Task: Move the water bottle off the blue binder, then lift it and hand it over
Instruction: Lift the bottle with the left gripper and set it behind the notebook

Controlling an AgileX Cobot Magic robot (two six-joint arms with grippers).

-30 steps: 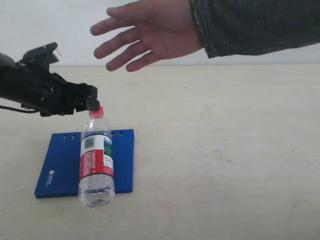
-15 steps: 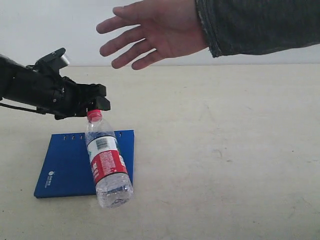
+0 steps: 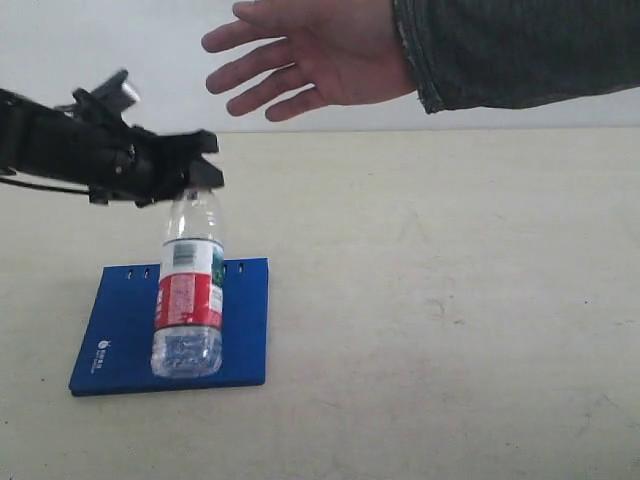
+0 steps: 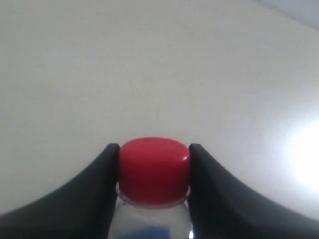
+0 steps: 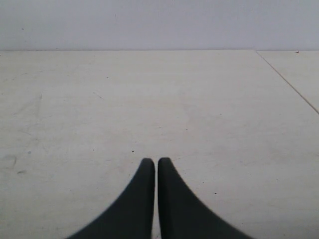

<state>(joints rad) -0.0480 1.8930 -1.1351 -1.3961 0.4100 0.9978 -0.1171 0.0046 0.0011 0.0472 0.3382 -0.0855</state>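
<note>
1. Grip: left end effector [image 3: 197, 186] is clamped on the red screw cap [image 4: 154, 167] of the small clear plastic water bottle [image 3: 187, 300].
2. Its long axis stands upright, base over the flat dark-blue ring binder [image 3: 120, 330] on the bench [image 3: 450, 300]; whether they touch is unclear.
3. Up and rightward from the cap hovers the open human hand [image 3: 310, 50], so the left arm is the nearer one.
4. Closed and empty, the right end effector [image 5: 156, 167] does not show in the exterior view.

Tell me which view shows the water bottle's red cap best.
The left wrist view: the red cap sits large between the fingers of the left gripper. In the exterior view that gripper covers it; only the water bottle body shows. The right wrist view shows no bottle.
</note>
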